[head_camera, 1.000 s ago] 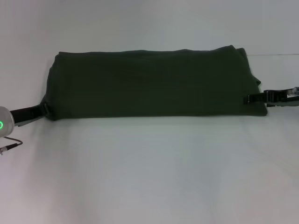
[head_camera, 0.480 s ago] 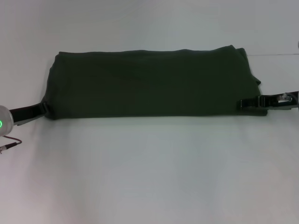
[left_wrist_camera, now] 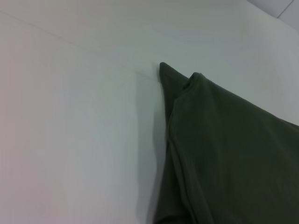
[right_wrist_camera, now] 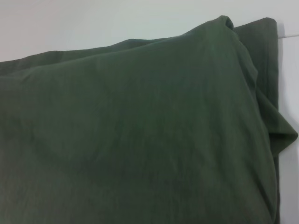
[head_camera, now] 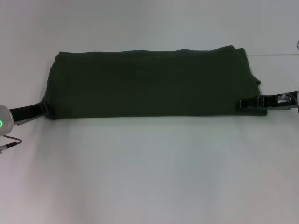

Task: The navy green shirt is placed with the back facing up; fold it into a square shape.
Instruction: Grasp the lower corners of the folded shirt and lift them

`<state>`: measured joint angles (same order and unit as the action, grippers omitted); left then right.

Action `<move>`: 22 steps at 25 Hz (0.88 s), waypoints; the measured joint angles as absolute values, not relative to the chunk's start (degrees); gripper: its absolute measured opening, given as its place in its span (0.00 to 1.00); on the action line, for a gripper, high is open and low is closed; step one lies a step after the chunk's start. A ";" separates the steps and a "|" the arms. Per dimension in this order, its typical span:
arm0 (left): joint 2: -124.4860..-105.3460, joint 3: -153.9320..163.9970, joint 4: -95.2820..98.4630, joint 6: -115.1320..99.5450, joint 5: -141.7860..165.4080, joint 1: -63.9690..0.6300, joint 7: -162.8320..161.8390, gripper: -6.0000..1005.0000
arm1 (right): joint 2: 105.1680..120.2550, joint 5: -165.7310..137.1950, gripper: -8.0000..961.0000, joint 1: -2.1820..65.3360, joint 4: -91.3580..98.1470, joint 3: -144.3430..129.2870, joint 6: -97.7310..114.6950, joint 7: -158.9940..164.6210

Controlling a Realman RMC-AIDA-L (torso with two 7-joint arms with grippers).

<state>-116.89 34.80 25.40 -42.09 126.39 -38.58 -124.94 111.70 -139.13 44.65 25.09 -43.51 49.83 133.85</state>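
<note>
The shirt (head_camera: pixel 149 84) lies folded into a long band between both pincers. The right pincer (head_camera: pixel 243 103) reaches over its near end corner, the left pincer (head_camera: pixel 44 108) touches the opposite one; I cannot tell either grip. Next, I judge: pinch, fold ends inward.

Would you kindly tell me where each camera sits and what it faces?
Head: up high, looking down at the navy green shirt on the white table; left gripper and right gripper show.
Left wrist: at the shirt's end; no robot parts.
Right wrist: low over the shirt; no robot parts.
All share the shirt.

A plain white table (head_camera: pixel 149 177) fills the view, its surface smooth, with a thin straight seam line (head_camera: pixel 275 54) at the far right.
</note>
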 joint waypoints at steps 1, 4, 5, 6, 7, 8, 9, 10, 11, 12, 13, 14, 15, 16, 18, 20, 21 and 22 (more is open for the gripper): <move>-116.89 34.80 25.40 -42.09 126.39 -38.58 -124.94 0.02 | 111.70 -139.13 0.95 44.65 25.11 -43.51 49.83 133.85; -116.89 34.80 25.40 -42.09 126.39 -38.58 -124.93 0.02 | 111.70 -139.13 0.95 44.65 25.18 -43.50 49.83 133.85; -116.89 34.80 25.40 -42.09 126.39 -38.58 -124.93 0.02 | 111.71 -139.13 0.95 44.65 25.17 -43.50 49.83 133.85; -116.89 34.80 25.40 -42.09 126.39 -38.58 -124.92 0.02 | 111.71 -139.13 0.95 44.65 25.17 -43.52 49.83 133.85; -116.89 34.80 25.40 -42.09 126.39 -38.59 -124.92 0.02 | 111.71 -139.13 0.95 44.67 25.16 -43.60 49.83 133.85; -116.89 34.80 25.40 -42.10 126.39 -38.62 -124.91 0.02 | 111.70 -139.13 0.95 44.67 25.16 -43.65 49.83 133.85; -116.89 34.80 25.40 -42.10 126.39 -38.64 -124.91 0.02 | 111.71 -139.13 0.95 44.66 25.15 -43.70 49.83 133.85; -116.89 34.80 25.40 -42.10 126.39 -38.66 -124.90 0.02 | 111.71 -139.13 0.95 44.63 25.15 -43.74 49.83 133.86; -116.89 34.80 25.40 -42.09 126.39 -38.70 -124.90 0.02 | 111.71 -139.13 0.95 44.59 25.15 -43.75 49.83 133.86; -116.89 34.80 25.40 -42.06 126.39 -38.73 -124.88 0.02 | 111.71 -139.13 0.95 44.55 25.14 -43.76 49.83 133.85; -116.89 34.80 25.40 -42.05 126.39 -38.75 -124.87 0.02 | 111.71 -139.13 0.95 44.53 25.14 -43.76 49.83 133.85; -116.89 34.81 25.40 -42.04 126.39 -38.80 -124.85 0.02 | 111.71 -139.13 0.95 44.52 25.13 -43.79 49.83 133.85; -116.89 34.83 25.40 -42.03 126.39 -38.83 -124.84 0.02 | 111.71 -139.14 0.95 44.52 25.13 -43.90 49.83 133.85; -116.89 34.85 25.40 -42.02 126.39 -38.85 -124.83 0.02 | 111.71 -139.24 0.95 44.49 25.17 -44.07 49.77 133.80; -116.86 34.86 25.40 -42.00 126.39 -38.85 -124.83 0.02 | 111.77 -139.31 0.95 44.15 25.68 -44.29 49.27 133.37; -116.82 34.87 25.40 -42.00 126.39 -38.85 -124.83 0.02 | 111.88 -139.16 0.91 43.72 26.20 -44.21 48.90 132.79; -116.80 34.89 25.40 -42.00 126.39 -38.86 -124.82 0.02 | 111.85 -139.14 0.88 43.70 26.20 -44.17 48.96 132.70; -116.80 34.89 25.40 -42.00 126.39 -38.85 -124.82 0.02 | 111.77 -139.14 0.84 43.68 26.13 -44.13 48.98 132.65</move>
